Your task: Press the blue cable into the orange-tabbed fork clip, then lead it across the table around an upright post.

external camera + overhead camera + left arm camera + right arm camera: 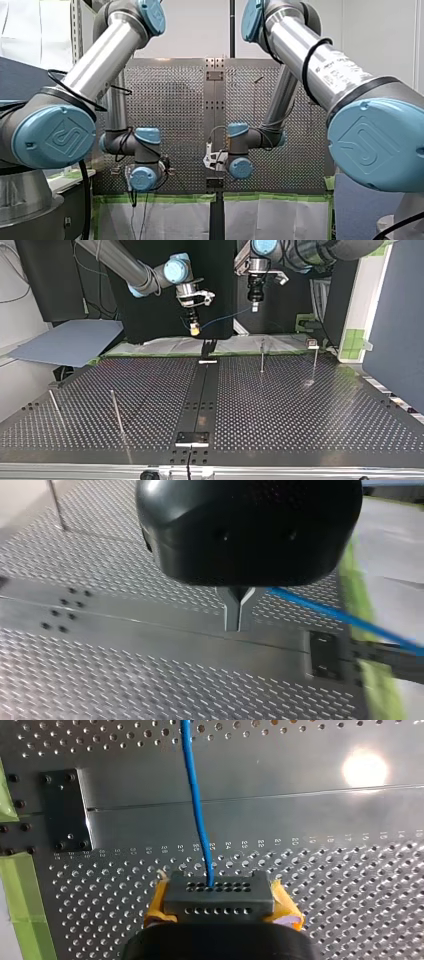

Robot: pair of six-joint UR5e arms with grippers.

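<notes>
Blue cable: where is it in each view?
Front view: not discernible.
Top view: blue cable spans from my right gripper to my left gripper.
Left wrist view: cable leaves the gripper sideways.
Right wrist view: cable runs straight ahead of the gripper.
Landmark: table's centre strip.

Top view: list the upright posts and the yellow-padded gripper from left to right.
First post → second post → my right gripper → third post → fourth post.
</notes>
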